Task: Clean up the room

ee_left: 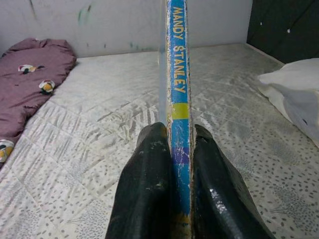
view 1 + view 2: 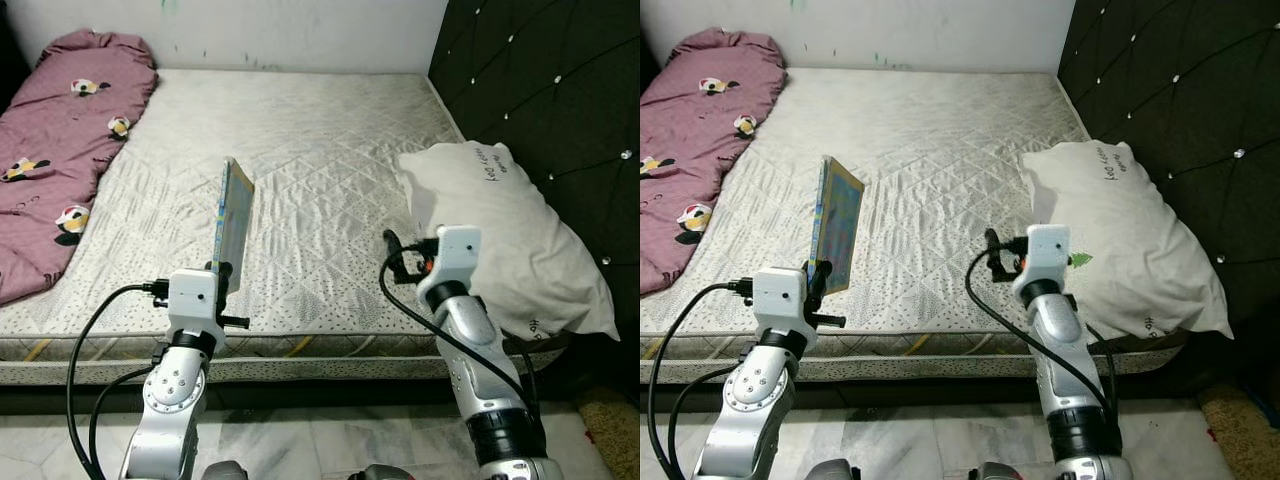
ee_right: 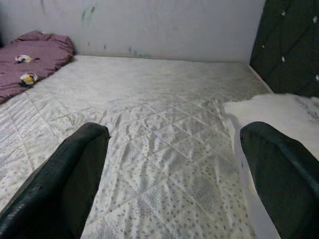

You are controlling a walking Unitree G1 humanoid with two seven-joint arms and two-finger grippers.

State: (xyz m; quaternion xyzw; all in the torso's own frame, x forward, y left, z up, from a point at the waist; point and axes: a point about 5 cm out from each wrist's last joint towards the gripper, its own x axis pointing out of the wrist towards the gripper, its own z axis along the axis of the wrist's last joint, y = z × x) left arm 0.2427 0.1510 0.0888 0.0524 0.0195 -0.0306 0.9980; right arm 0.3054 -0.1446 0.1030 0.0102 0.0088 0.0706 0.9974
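Observation:
A thin blue book [image 2: 234, 215] stands upright on edge above the near part of the mattress [image 2: 300, 150], and my left gripper [image 1: 174, 164] is shut on its lower end. The spine [image 1: 178, 74] reads MANDY STANLEY in yellow letters. My right gripper [image 3: 174, 164] hangs open over the mattress, just left of the white pillow [image 2: 510, 235], with nothing between its fingers. A maroon blanket [image 2: 60, 130] with flower prints lies crumpled along the bed's left side.
A black tufted headboard [image 2: 550, 80] rises on the right behind the pillow. A pale wall [image 2: 280, 30] runs along the far edge of the bed. Tiled floor [image 2: 330, 440] lies below the mattress's near edge.

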